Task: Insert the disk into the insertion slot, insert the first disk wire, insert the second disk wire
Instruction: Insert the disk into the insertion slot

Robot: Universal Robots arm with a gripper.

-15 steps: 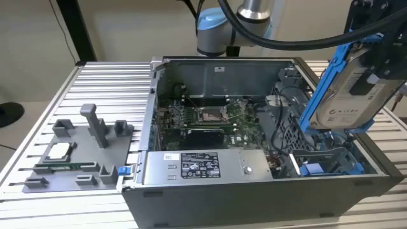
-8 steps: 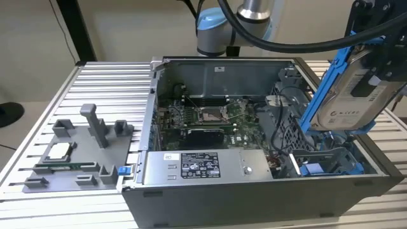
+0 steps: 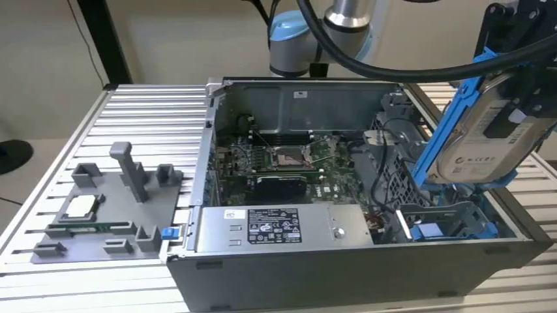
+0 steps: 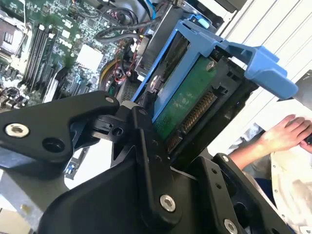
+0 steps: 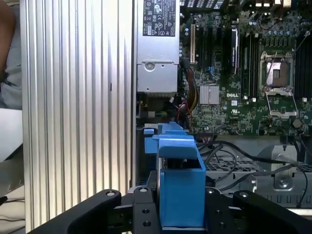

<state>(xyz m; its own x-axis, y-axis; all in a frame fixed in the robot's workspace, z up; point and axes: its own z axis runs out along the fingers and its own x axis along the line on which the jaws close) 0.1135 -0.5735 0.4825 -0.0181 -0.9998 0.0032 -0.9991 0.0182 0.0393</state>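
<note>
- My pincer [image 3: 503, 107] grips the tilted disk [image 3: 481, 140], upper right of the exterior view.
- Below it, the insertion slot [image 3: 444, 225] sits in the open case [image 3: 348, 277].
- The disk's label [image 3: 474, 155] is unreadable.

You have an open computer case [image 3: 348, 277] on the ribbed metal table [image 3: 148, 111]. Inside, the motherboard [image 3: 287, 156] lies flat, with a grey power supply [image 3: 278, 228] bearing 1 white sticker just beside it. A grey fixture [image 3: 104, 215] sits at the exterior view's left.
</note>
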